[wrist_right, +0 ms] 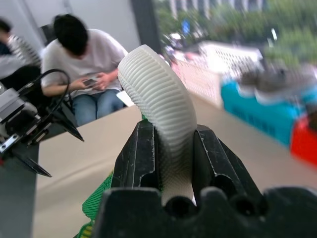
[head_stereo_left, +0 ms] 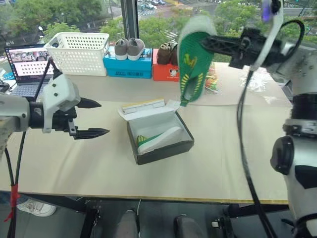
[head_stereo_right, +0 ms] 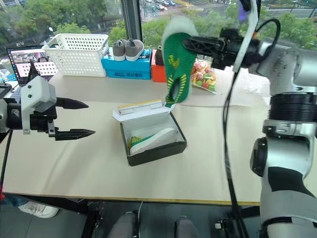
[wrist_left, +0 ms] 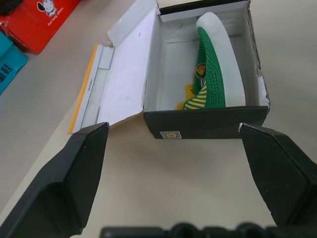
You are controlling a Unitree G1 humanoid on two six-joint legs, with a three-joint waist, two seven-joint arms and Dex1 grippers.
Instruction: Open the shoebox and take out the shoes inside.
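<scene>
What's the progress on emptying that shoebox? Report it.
Done: the shoebox stands open on the table, lid folded back. In hand: the right gripper is shut on one green shoe, held up in the air above the table behind the box. Left: the second green shoe lies inside the box. The left gripper hovers open beside the box, holding nothing.

Lifted green shoe (head_stereo_left: 194, 59) smeared by motion blur — lettering on the blue box (head_stereo_left: 128, 68) too small to read

place: probably office | cues: laptop (head_stereo_left: 27, 67); seated person (wrist_right: 89, 59); window (head_stereo_left: 148, 15)
</scene>
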